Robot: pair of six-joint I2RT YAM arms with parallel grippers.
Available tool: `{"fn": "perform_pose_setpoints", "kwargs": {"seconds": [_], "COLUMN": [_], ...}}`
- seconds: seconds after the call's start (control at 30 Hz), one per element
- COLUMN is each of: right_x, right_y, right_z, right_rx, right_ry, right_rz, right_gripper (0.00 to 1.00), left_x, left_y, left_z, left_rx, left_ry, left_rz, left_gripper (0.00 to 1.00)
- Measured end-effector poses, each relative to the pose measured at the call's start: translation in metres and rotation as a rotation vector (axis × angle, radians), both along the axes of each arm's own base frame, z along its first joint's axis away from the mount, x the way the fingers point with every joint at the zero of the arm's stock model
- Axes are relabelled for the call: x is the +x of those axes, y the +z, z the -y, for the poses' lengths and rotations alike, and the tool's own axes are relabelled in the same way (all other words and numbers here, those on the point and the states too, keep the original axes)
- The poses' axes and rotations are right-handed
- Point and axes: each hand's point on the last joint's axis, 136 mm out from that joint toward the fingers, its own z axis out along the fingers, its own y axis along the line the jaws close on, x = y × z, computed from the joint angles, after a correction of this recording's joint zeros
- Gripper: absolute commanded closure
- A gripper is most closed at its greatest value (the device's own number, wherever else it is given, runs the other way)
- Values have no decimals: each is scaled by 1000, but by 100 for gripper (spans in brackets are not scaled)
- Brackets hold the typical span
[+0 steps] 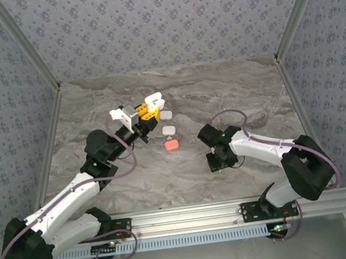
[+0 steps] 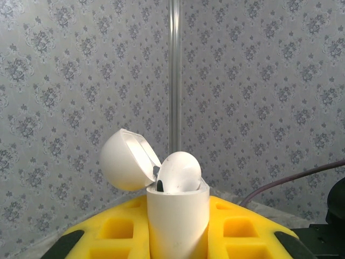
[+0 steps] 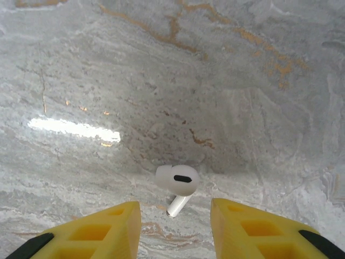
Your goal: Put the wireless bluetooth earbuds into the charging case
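My left gripper (image 2: pixel 178 229) is shut on a white charging case (image 2: pixel 178 216), held upright above the table with its lid (image 2: pixel 125 160) swung open to the left. One white earbud (image 2: pixel 179 172) sits in the case mouth. In the top view this gripper (image 1: pixel 148 110) holds the case (image 1: pixel 154 99) at the back middle of the table. My right gripper (image 3: pixel 175 218) points down at the marble, open. A second white earbud (image 3: pixel 178 182) lies on the table just ahead of the gap between the yellow fingers (image 3: pixel 102 229), touching neither. The right gripper (image 1: pixel 217 159) is right of centre.
Three closed cases lie in a column on the table beside the left gripper: a white one (image 1: pixel 166 114), another white one (image 1: pixel 168 130) and an orange-red one (image 1: pixel 171 145). Patterned walls close in the marble table (image 1: pixel 244 89) at the back and both sides.
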Motion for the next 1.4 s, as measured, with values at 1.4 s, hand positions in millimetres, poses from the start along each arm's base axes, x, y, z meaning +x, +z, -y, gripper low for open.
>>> {"fn": "perform_pose_setpoints", "kwargs": {"seconds": [1.4], "right_x": [93], "right_y": [204], "right_z": [-42], "right_rx": [282], "right_ry": [193], "right_rz": [662], "right_gripper": [75], "left_x": [5], "left_y": [-13], "left_z": [11], "left_rx": [-24], "left_ry": [-50], "left_rz": [-83], "left_gripper": [100]}}
